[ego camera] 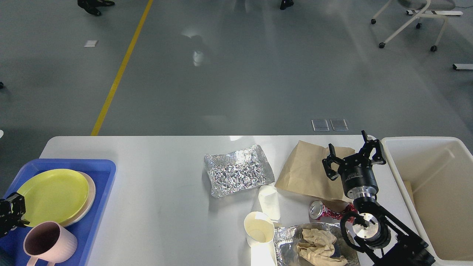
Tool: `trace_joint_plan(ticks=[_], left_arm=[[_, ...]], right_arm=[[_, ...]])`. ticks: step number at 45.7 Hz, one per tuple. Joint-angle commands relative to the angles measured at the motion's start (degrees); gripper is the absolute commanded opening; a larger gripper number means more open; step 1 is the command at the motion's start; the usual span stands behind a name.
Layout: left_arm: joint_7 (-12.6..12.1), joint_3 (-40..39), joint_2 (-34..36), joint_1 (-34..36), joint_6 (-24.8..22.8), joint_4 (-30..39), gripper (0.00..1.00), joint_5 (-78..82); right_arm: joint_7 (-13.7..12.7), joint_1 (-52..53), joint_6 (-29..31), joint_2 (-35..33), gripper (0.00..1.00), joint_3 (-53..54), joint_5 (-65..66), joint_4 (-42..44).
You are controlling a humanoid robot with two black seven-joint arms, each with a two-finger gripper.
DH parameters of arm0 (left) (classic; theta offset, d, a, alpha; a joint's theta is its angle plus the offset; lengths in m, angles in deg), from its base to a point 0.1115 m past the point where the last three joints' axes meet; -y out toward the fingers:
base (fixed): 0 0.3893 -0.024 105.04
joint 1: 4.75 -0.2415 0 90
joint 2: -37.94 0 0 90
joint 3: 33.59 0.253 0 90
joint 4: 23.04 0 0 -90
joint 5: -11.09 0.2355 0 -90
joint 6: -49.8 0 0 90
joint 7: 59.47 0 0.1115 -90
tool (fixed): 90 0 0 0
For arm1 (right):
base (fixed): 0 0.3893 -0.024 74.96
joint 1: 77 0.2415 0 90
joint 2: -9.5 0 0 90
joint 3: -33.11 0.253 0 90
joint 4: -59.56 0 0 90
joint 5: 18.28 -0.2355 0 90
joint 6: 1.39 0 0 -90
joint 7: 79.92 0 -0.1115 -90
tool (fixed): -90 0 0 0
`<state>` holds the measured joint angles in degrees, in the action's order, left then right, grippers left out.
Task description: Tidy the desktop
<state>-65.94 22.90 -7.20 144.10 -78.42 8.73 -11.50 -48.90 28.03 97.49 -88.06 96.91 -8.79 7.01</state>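
the right gripper [352, 153] hung spread and empty above the brown paper bag [308, 171] on the desktop [159, 184]; the left gripper's [13, 210] state couldn't be told

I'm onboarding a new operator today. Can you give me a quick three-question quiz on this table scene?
1. True or false: the right end effector is open above the brown paper bag.
2. Which lies on the blue plastic tray? A) crushed red drink can B) yellow-green round plate C) white paper cup
3. What holds the crumpled brown paper at the white desktop's near edge?

Key: 1 true; 2 B; 3 a foil tray.
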Motion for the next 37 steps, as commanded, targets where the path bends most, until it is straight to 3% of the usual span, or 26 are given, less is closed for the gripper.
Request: trace_joint_plan(ticks=[1, 21, 25, 30, 37], left_arm=[[0.4, -0.1, 0.0, 0.0, 0.4, 0.0, 0.97, -0.1], [0.5, -0.7, -2.1, -0.2, 9.6, 0.2, 0.95, -0.1], [0.6, -0.8, -2.0, -0.1, 9.6, 1.3, 0.88, -0.1], [0.5, -0.7, -1.6, -0.1, 8.4, 3.2, 0.61, -0.1], [0.6, -0.8, -1.5, 0.1, 8.2, 3.9, 0.51, -0.1]], right_arm=[[0.0, 0.0, 0.0, 0.0, 1.0, -0.1, 0.0, 0.0], [0.0, 0.0, 0.0, 0.0, 1.0, 0.0, 0.0, 0.0], [0.0, 0.0, 0.0, 0.0, 1.0, 0.0, 0.0, 0.0], [0.0, 0.0, 0.0, 0.0, 1.0, 0.0, 0.0, 0.0], [0.0, 0.0, 0.0, 0.0, 1.0, 0.0, 0.0, 0.0]])
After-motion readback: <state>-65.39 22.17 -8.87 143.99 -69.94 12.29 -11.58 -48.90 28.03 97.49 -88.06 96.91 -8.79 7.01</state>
